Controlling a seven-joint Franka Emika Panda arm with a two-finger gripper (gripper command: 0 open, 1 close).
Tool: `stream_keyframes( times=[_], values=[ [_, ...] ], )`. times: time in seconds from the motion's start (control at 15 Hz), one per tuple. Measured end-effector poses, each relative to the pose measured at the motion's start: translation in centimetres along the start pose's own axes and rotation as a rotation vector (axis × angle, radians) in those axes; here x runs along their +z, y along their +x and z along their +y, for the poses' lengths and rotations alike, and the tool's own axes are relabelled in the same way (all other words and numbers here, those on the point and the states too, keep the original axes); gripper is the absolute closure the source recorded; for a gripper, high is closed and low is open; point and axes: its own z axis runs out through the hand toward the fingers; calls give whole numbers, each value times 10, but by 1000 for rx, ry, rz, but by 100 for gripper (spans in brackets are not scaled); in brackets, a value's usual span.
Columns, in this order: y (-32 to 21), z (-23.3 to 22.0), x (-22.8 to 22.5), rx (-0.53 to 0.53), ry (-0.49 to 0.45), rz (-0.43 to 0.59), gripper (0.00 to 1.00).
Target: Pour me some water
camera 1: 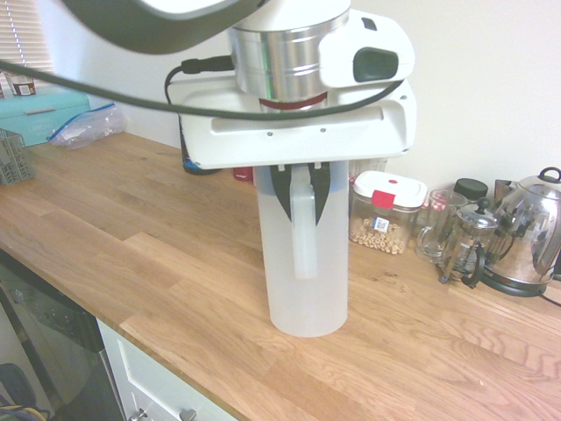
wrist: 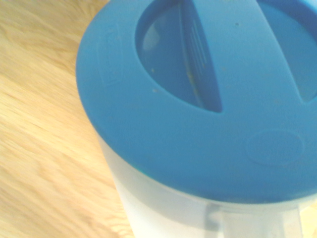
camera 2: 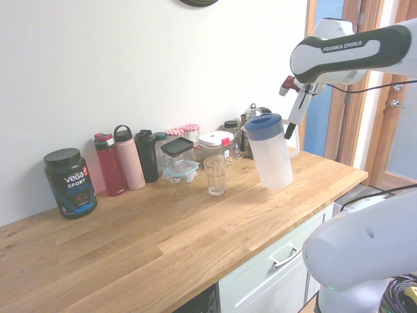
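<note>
A tall translucent white pitcher with a blue lid is near the middle of the wooden counter. My gripper is shut on its handle from above. In the second exterior view the pitcher leans slightly, top toward an empty clear drinking glass standing a short way beside it. I cannot tell whether its base touches the wood. The lid fills the wrist view. Any water inside is too faint to make out, and no stream shows.
Along the wall stand a black Vega tub, red, pink and dark bottles, lidded containers, a jar of chickpeas, a glass mug, a French press and a steel kettle. The counter's front edge runs close by.
</note>
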Motion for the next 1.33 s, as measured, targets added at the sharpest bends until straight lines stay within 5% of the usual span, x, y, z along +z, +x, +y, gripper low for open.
stream_keyframes(
  times=[0.73,1.33],
  values=[
    [50,-86,19,-318,-374,-206,100],
    [95,-122,47,-403,-536,-313,100]
  ],
)
